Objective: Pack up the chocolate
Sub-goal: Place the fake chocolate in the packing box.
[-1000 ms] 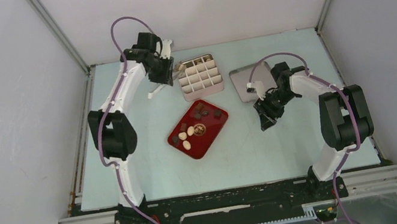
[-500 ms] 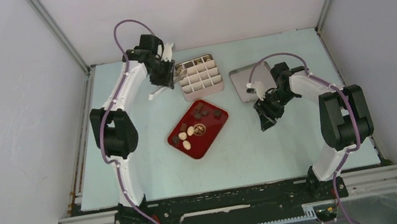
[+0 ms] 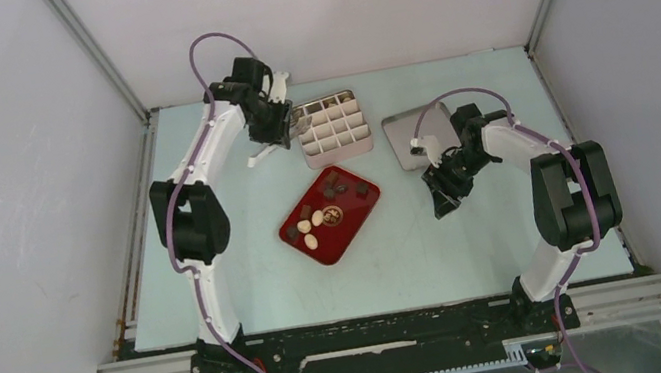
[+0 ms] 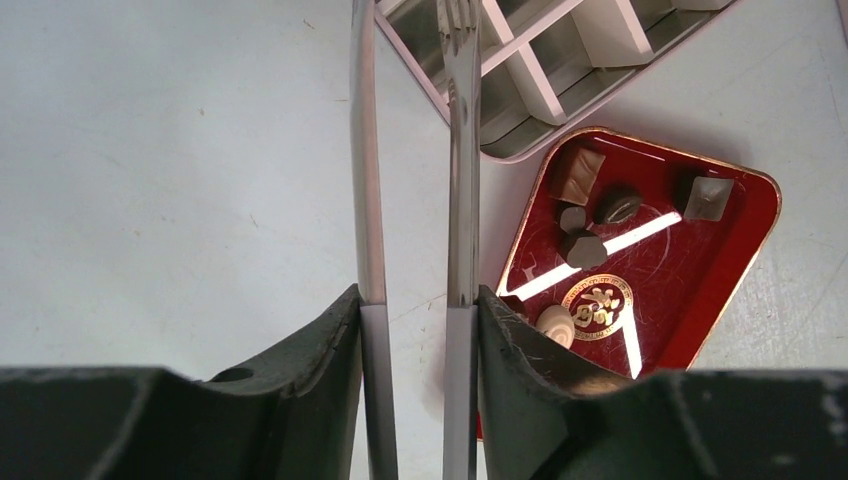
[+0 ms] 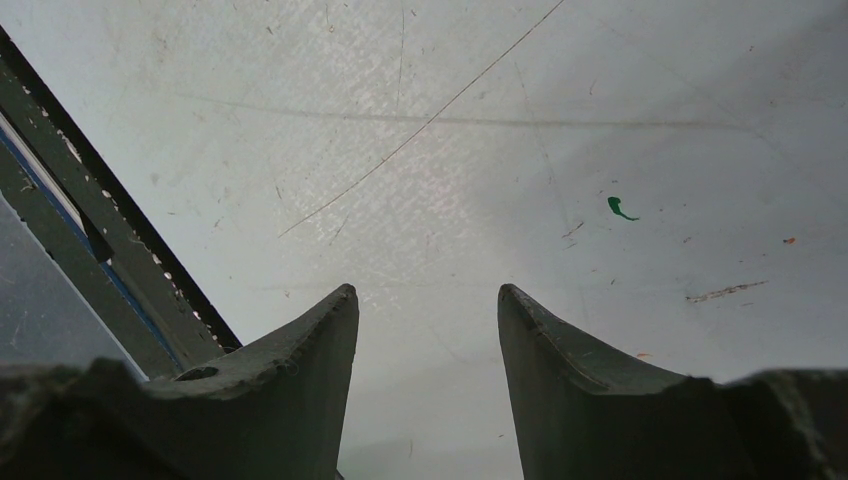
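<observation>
1. Red tray [image 3: 347,234] sits mid-frame in the top view on a pale table [image 3: 249,271], turned corner-up like a diamond.
2. Chocolate [image 4: 583,248] lies on the tray. Most dark pieces are toward its upper and right corners, and two more are with the cream pieces [image 3: 306,226] at its left, beside a gold emblem [image 3: 332,215].
3. A white divided box [image 3: 332,128] stands just above the tray. What its cells hold is too small to tell.
4. A grey lid [image 3: 405,139] lies just right of the box.
5. The left gripper [image 3: 275,123] is at the box's upper-left corner. Its fingers [image 4: 330,330] are clamped on metal tongs [image 4: 460,150].
6. In the left wrist view the tongs' two arms run up the frame with a gap between them. The right arm's ridged tip is over the box's corner cell, and the left arm is over bare table.
7. That view shows the tray at lower right, with five dark pieces and one cream piece in sight.
8. The right gripper [image 3: 443,196] hangs right of the tray and below the lid, well apart from the chocolate.
9. In the right wrist view its fingers [image 5: 320,340] stand apart over scratched bare table.
</observation>
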